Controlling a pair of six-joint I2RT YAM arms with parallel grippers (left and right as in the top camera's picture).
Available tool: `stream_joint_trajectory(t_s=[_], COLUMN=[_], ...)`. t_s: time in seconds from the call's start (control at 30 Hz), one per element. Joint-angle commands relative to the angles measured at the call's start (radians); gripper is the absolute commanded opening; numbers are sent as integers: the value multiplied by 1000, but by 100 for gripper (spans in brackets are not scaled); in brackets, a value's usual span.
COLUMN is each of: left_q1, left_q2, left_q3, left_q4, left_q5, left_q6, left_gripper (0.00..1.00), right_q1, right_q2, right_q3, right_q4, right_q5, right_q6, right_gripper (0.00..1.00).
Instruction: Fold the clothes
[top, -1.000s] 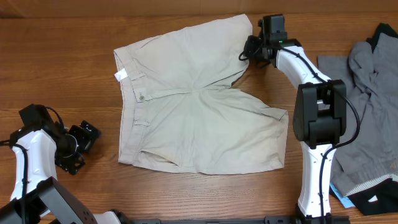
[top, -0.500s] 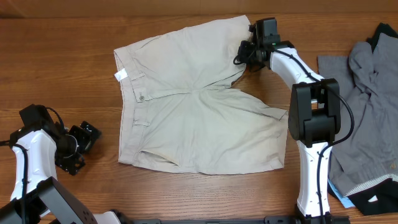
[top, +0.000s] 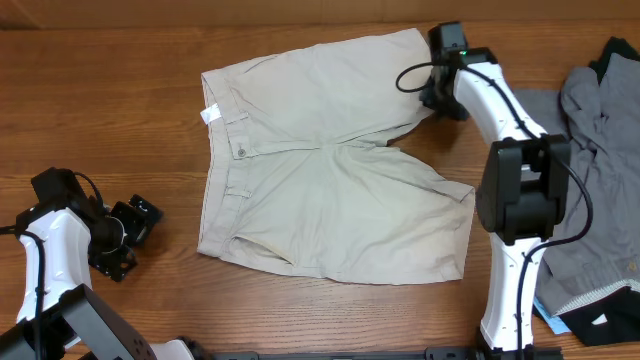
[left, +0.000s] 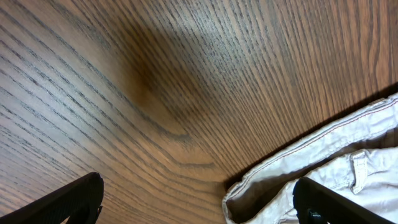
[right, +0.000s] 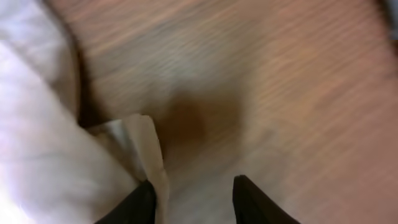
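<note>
Light beige cotton shorts (top: 330, 170) lie spread flat on the brown wooden table (top: 100, 110), with no fold made yet. At their far leg hem sits the right gripper (right: 193, 202), fingers apart, clasping nothing clearly. The left gripper (left: 202, 199), wide open and empty, rests off their waistband side.

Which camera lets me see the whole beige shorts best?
The overhead view. It shows the whole shorts spread flat on the table. The left wrist view catches only a waistband corner. The right wrist view shows just a blurry edge of the fabric.
</note>
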Motion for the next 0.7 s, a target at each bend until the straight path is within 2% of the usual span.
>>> stream_joint_trajectory(t_s=[0.0, 0.37, 0.47, 0.53, 0.67], left_q1=[-7, -8, -24, -61, -163], left_q2=[3, 3, 3, 3, 3], left_q3=[19, 19, 19, 19, 19], left_q4=[-4, -32, -40, -21, 83], left_q5=[9, 10, 55, 116, 266], left_q6=[19, 59, 132, 199, 306], left_gripper=[100, 100, 100, 99, 84], right_q1=[-2, -37, -68, -96, -120], right_q2=[-46, -140, -216, -260, -277], right_q3=[24, 24, 24, 24, 24], right_q4=[-60, -223, -253, -283, -329], right_q5=[87, 47, -34, -100, -251], right_q6=[41, 41, 26, 23, -82], right_gripper=[44, 53, 56, 64, 71])
